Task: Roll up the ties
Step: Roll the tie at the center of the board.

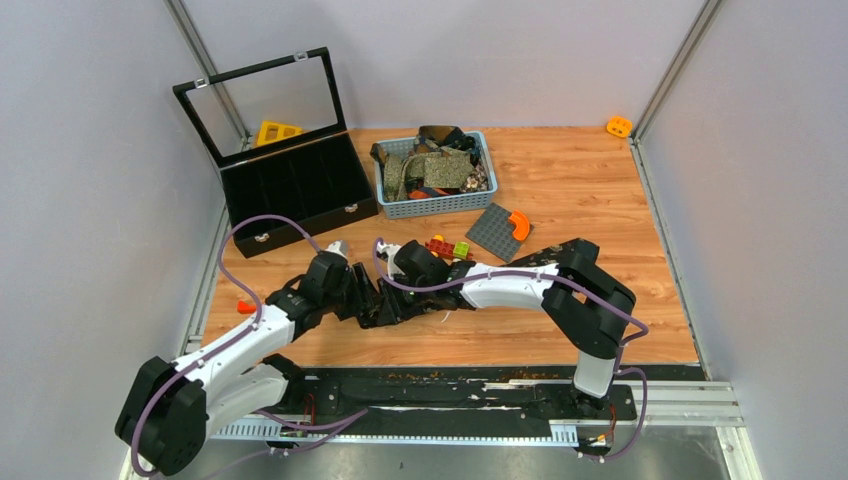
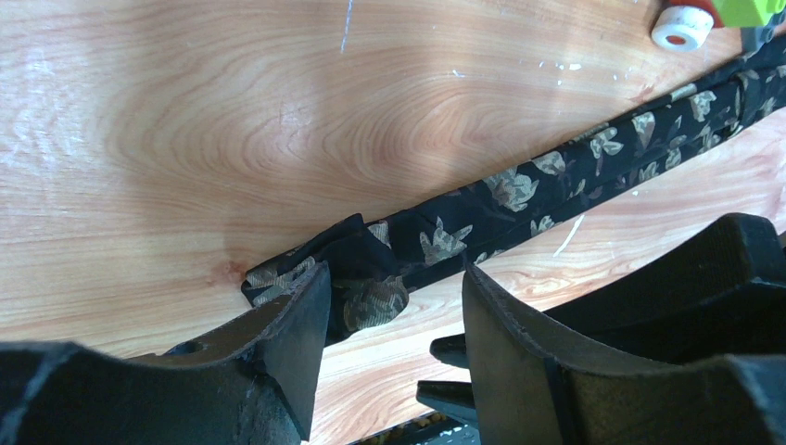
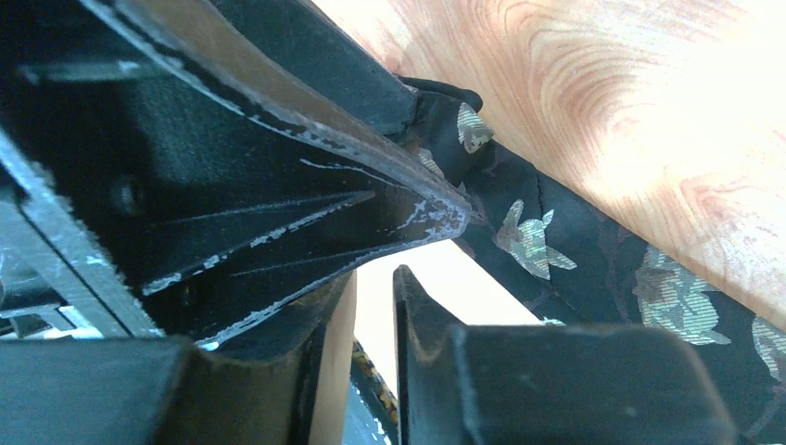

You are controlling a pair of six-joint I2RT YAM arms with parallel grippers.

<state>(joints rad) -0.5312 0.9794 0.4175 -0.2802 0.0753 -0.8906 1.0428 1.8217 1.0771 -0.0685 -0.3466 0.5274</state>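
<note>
Desk: wood-grain desk, with both arms reaching in low to meet at its near middle.
Black tie: the black tie, printed with pale leaves, lies flat on the desk. In the left wrist view it runs as a narrow band from the far right down to a folded, bunched end.
Left fingers: the left fingers are released and stand well apart. The tie's bunched end lies in the gap, touching the inner side of the left one and clear of the other.
Right fingers: the right fingers are parted only a little, and bare desk shows through the slit. Nothing is held. The tie lies on the outer side of the right finger and runs off to the lower right.
Other ties: other ties, olive and brown, are heaped in the basket.
Basket: a grey-blue basket stands at the back of the desk, just right of the case.
Case: a black case with its clear lid raised sits at the back left corner.
Plate: a grey studded plate lies in front of the basket with an orange curved piece on its right corner.
Bricks: red and green bricks lie just beyond the right arm's wrist.
</note>
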